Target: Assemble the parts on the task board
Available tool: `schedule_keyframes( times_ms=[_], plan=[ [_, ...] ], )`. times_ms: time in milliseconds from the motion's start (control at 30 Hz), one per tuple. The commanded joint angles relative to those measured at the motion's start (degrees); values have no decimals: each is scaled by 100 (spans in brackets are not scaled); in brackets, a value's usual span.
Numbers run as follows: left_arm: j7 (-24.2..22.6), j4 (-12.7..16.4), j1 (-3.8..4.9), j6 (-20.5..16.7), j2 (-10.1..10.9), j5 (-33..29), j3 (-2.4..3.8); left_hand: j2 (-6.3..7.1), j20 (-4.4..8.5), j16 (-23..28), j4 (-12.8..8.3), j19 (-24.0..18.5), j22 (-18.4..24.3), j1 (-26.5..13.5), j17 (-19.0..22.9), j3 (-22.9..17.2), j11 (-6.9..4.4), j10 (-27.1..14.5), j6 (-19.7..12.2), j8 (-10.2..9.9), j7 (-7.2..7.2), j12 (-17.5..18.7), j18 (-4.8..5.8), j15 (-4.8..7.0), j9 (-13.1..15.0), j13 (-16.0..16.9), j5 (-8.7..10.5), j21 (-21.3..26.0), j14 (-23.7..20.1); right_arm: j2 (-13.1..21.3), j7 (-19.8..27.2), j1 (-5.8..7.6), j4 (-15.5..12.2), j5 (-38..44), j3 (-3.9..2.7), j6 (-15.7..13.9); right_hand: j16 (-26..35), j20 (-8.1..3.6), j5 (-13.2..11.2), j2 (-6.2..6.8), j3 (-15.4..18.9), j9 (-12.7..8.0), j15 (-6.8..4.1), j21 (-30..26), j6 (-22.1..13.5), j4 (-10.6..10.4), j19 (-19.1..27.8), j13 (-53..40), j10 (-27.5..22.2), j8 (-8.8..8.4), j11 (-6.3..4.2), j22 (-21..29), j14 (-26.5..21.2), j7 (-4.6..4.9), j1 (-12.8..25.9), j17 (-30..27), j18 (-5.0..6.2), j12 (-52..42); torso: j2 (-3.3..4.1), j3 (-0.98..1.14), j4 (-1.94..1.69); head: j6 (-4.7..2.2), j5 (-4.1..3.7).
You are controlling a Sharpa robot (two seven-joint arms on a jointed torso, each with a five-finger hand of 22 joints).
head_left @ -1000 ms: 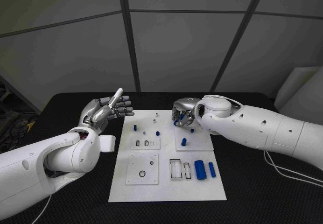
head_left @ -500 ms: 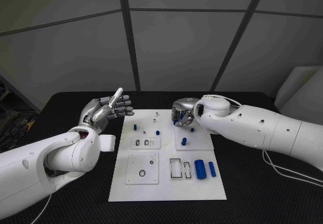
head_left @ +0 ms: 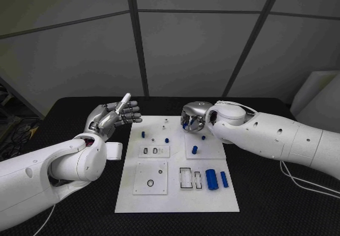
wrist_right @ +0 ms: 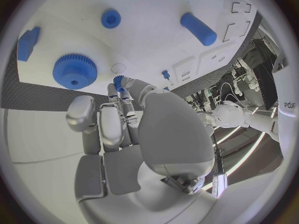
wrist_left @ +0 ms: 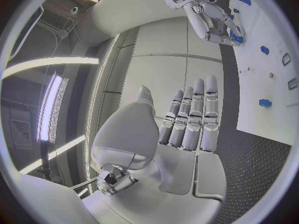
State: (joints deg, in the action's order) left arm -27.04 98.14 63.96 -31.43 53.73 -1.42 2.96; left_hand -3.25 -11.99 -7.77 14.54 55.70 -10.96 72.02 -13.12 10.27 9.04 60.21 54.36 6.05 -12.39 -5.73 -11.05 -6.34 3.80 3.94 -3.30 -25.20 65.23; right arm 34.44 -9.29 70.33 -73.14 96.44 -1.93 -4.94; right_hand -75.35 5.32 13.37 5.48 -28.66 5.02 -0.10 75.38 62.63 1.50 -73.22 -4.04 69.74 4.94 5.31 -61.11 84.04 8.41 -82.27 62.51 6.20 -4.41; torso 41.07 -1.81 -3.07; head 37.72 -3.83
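Right hand (head_left: pixel 194 118) is pinching a small blue part (wrist_right: pixel 118 80) over the task board's (head_left: pixel 177 194) far edge, beside a blue gear (wrist_right: pixel 74 70) | left hand (head_left: pixel 113 115) is hovering open, fingers raised, off the board | black table (head_left: pixel 283 196), grey panelled wall | barely changed from before.

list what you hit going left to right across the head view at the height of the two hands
left hand, raised with fingers apart beside the board → far left corner of the white task board → small pins standing on the board → right hand, fingers curled around a small blue part → right arm
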Motion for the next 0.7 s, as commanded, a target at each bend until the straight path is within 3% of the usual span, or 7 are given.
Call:
schedule_keyframes(
  times_ms=[33,233,700],
  plan=[
    [21,5,8,93,-2,52,5,-24,-20,21,-19,17,0,49,-5,15,52,-4,-7,-19,-42,33,66,-6,-5,-5,-7,24,4,11,-14,11,-65,82,-2,-670,-32,-5,37,-7,-29,1,10,21,43,8,-37,-15,124,18,-74,-14,197,18,-51,-13,-62,2,6,-12,-5,-27,-11],
    [31,3,10,89,0,52,6,-35,-25,62,-76,14,2,116,-30,10,55,2,-5,-34,-45,54,67,-11,-3,-2,-7,29,2,-55,-76,13,-47,82,-4,-1034,-38,-2,50,12,-38,-1,13,37,39,17,-32,-13,121,12,-69,-32,196,25,-32,-12,-63,12,6,-13,-12,-48,19],
    [42,-19,19,96,-38,52,7,-41,-27,80,-106,11,3,150,-43,6,56,7,-2,-40,-44,64,67,-12,-2,-1,-7,32,4,-624,-19,14,498,44,-3,-1209,-42,6,60,35,-46,-2,21,55,40,15,-17,-11,117,3,-62,-47,192,32,17,-23,-64,26,23,-15,-16,-73,55]
  ],
)
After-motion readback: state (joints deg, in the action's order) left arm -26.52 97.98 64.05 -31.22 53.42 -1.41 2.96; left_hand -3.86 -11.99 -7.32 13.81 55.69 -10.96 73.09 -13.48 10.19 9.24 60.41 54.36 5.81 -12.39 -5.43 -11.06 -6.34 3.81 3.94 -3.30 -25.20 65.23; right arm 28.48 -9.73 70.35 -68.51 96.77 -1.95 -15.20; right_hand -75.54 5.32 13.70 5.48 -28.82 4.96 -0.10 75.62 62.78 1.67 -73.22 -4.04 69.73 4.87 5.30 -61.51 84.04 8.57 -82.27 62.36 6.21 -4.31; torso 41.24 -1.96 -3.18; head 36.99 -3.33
